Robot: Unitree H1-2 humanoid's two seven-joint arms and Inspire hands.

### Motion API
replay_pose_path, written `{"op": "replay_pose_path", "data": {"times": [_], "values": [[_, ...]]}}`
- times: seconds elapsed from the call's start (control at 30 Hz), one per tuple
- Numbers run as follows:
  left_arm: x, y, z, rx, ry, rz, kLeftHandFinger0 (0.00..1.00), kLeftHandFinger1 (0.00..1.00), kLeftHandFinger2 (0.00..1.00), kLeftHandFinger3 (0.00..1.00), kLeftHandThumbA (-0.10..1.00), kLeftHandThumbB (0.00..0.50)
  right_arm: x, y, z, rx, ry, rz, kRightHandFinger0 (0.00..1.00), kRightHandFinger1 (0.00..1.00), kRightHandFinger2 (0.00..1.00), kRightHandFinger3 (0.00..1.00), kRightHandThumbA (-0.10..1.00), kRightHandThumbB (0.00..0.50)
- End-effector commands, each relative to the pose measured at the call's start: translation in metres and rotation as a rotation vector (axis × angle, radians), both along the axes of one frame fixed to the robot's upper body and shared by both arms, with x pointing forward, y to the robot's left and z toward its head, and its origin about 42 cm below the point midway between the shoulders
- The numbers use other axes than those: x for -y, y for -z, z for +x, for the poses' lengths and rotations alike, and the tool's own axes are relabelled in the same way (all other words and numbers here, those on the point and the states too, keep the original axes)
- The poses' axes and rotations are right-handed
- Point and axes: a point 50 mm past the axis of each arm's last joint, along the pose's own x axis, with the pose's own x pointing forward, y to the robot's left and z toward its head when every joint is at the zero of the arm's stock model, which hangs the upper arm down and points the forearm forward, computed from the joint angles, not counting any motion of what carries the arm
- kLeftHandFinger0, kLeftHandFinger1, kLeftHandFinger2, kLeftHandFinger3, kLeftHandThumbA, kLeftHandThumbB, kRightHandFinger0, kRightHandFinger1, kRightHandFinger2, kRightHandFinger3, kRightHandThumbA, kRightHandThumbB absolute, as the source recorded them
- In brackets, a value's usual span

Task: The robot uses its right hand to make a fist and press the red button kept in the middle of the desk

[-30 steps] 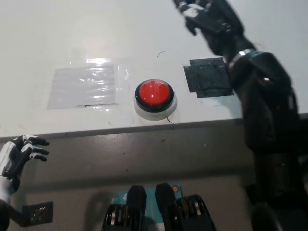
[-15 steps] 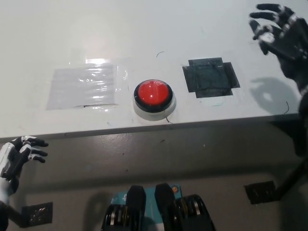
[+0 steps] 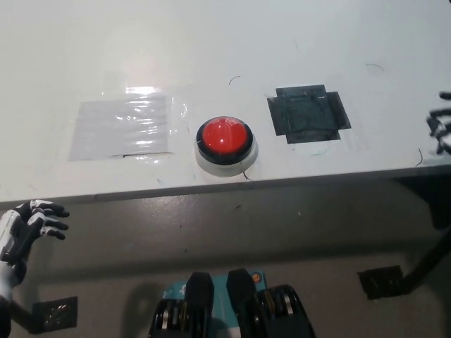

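The red button (image 3: 225,139) sits near the desk's (image 3: 211,42) front edge; right hand (image 3: 442,127) barely shows at the side (grip unclear), left hand (image 3: 27,225) open below.

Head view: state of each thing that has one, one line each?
red button: on the desk, untouched, nothing on it.
right hand: only fingertips show at the right edge, off the button; open or shut unclear.
left hand: open, empty, resting below the desk edge.
black tape patch: stuck flat.
clear tape patch: stuck, wrinkled.
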Motion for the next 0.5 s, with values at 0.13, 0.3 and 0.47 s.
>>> {"op": "replay_pose_path", "data": {"times": [0.13, 0.3, 0.47], "values": [[-0.009, -0.017, 0.004, 0.050, -0.004, 0.030, 0.38, 0.39, 0.44, 0.44, 0.60, 0.016, 0.020, 0.002, -0.021, 0.020, 0.090, 0.036, 0.29, 0.40, 0.52, 0.66, 0.66, 0.136], [-0.010, -0.012, 0.003, 0.041, -0.013, 0.038, 0.43, 0.43, 0.49, 0.46, 0.60, 0.022, 0.027, 0.012, -0.029, -0.006, 0.126, 0.048, 0.31, 0.41, 0.51, 0.65, 0.65, 0.114], [-0.009, -0.007, 0.001, 0.047, -0.003, 0.008, 0.37, 0.38, 0.45, 0.46, 0.58, 0.011, 0.033, 0.017, -0.028, -0.020, 0.138, 0.080, 0.32, 0.39, 0.50, 0.63, 0.65, 0.112]]}}
